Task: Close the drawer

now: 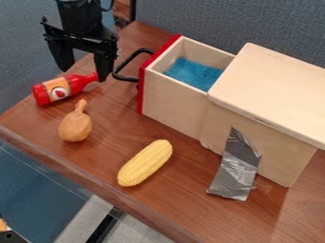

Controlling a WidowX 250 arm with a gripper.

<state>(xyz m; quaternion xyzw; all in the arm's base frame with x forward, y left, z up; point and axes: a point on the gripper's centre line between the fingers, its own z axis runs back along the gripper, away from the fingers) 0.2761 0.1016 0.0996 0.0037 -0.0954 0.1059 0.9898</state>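
Note:
My black gripper (84, 71) hangs at the upper left, its two fingers spread apart with nothing held between them. To its right is the wooden drawer (171, 104), pulled out of its cabinet (273, 90) toward the left. The drawer has a red front panel (145, 85) with a black handle (125, 66), and the right finger is close beside that handle; whether they touch I cannot tell. Blue material (194, 74) lies inside the drawer.
A red bottle (63, 88) lies below the gripper, with a brown drumstick-shaped toy (75, 124) just in front. Yellow corn (145, 163) rests near the front edge of the table (184, 190). Silver tape (236, 168) runs from the cabinet's side onto the table.

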